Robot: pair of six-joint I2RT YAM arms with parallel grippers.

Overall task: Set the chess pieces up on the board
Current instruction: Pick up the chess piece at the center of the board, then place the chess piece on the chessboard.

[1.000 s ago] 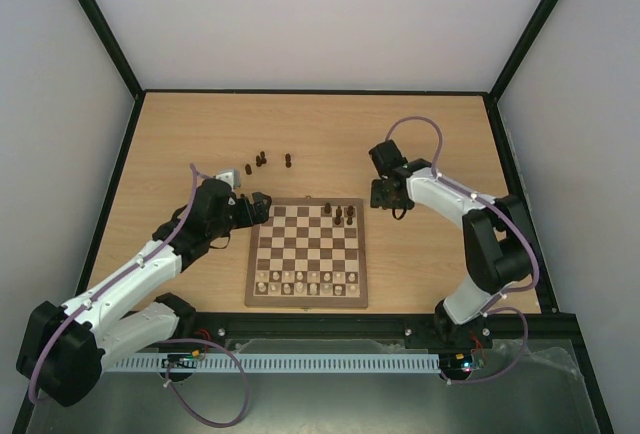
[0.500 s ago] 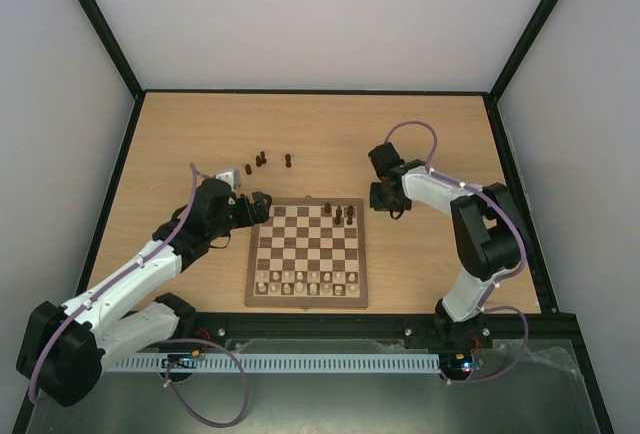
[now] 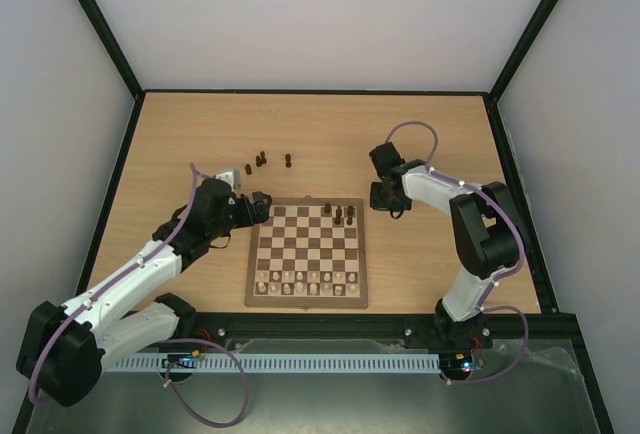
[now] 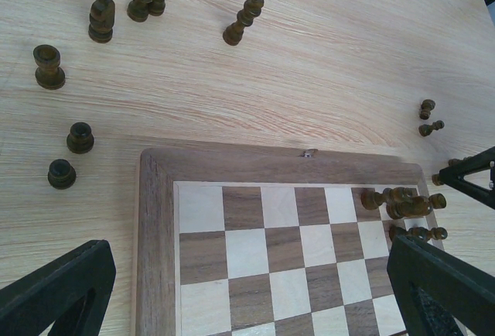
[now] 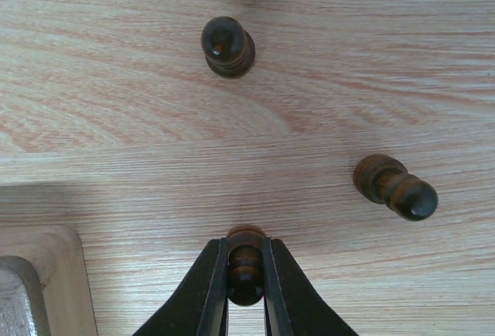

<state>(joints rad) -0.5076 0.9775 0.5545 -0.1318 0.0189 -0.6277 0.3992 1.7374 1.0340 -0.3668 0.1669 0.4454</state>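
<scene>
Right tool (image 5: 245, 252) still around pawn (image 5: 244, 272)

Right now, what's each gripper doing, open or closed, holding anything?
Left gripper: jaws open, holding nothing.
Right gripper: jaws shut on a dark pawn.

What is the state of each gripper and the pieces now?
Right gripper: shut on a dark pawn, beside the board.
Left gripper: open, empty, above the board's far-left corner.
Pale chessmen: standing on the near rows.
Other dark pieces: mostly on the table, few on the board.
</scene>
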